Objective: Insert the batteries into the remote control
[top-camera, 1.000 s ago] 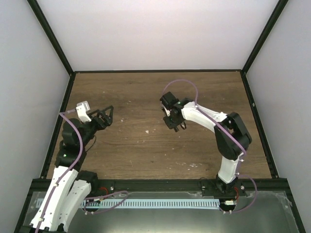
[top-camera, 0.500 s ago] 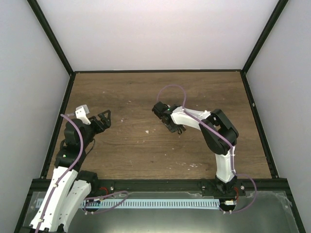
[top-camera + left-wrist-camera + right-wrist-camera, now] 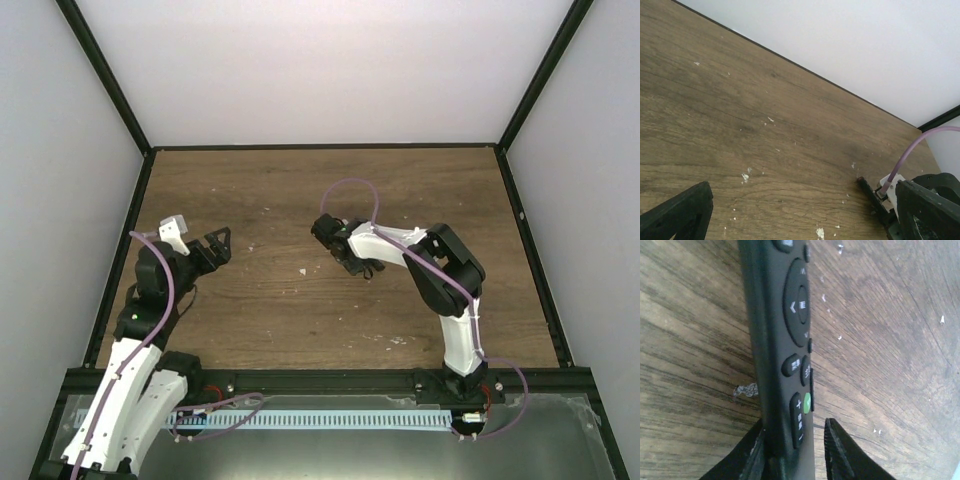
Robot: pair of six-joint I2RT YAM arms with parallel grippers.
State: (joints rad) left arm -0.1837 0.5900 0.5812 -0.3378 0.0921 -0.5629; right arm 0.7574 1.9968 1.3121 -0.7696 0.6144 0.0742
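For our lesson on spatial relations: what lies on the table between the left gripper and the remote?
Nothing but the bare wooden table with a few white specks lies between the left gripper and the remote. The top external view shows it.

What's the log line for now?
left jaws open, empty | right jaws slack around remote control on table | batteries not in view

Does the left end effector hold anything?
No, the left end effector is wide open, and only the table shows in the gap.
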